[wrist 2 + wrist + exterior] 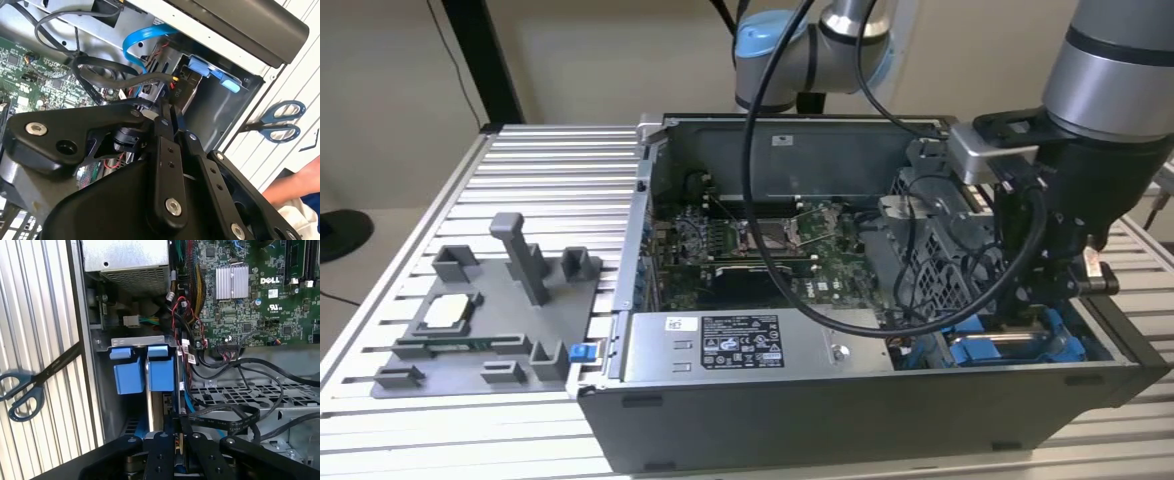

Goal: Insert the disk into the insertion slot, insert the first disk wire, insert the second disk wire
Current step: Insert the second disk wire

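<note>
A: We log the disk [162,410] standing on edge in the insertion slot [142,342], at the case corner beside the power supply [127,260]. In the first wrist view, blue carrier tabs [145,372] sit at its end.

B: In the second wrist view we note a blue ribbon cable [137,42] looping above the bay, and a black wire [107,70] running to a connector just past the fingertips.

A: The gripper [176,432] has its fingers drawn narrow, nearly together; in the first wrist view they pinch a flat black cable end [220,417] over the disk's edge.

B: In the exterior view we see the gripper [1041,300] lowered into the case's near corner on the exterior view's right, the motherboard [761,245] to its left, and a grey fixture tray [487,320] outside the case.

A: Both wrist views show scissors [30,385] on the slatted table [40,300]. The second adds a person's hand [290,190].
</note>
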`<state>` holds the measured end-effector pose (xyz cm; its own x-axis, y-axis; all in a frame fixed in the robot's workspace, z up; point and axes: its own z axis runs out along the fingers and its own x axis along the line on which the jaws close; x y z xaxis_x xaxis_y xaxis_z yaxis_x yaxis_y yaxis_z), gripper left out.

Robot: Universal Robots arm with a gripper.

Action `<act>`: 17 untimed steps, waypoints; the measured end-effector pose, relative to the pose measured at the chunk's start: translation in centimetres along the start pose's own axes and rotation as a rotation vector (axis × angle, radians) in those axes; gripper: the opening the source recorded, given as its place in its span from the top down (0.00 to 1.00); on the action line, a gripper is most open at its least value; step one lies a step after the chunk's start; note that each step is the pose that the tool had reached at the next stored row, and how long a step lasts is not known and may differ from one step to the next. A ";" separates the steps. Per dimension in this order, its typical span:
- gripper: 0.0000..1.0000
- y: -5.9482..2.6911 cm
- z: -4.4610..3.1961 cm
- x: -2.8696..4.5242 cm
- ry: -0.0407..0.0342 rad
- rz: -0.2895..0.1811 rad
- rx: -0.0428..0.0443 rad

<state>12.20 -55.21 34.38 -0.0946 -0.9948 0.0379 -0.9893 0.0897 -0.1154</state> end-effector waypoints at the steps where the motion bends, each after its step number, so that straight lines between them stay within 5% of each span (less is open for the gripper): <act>1: 1.00 -0.01 0.00 0.08 -0.0019 0.000 -0.0003; 4: 1.00 -0.02 0.01 0.19 -0.0103 0.001 -0.0009; 17: 1.00 -0.05 0.04 0.47 -0.0178 0.002 -0.0017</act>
<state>12.21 -55.68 34.36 -0.0947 -0.9953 0.0199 -0.9893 0.0918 -0.1137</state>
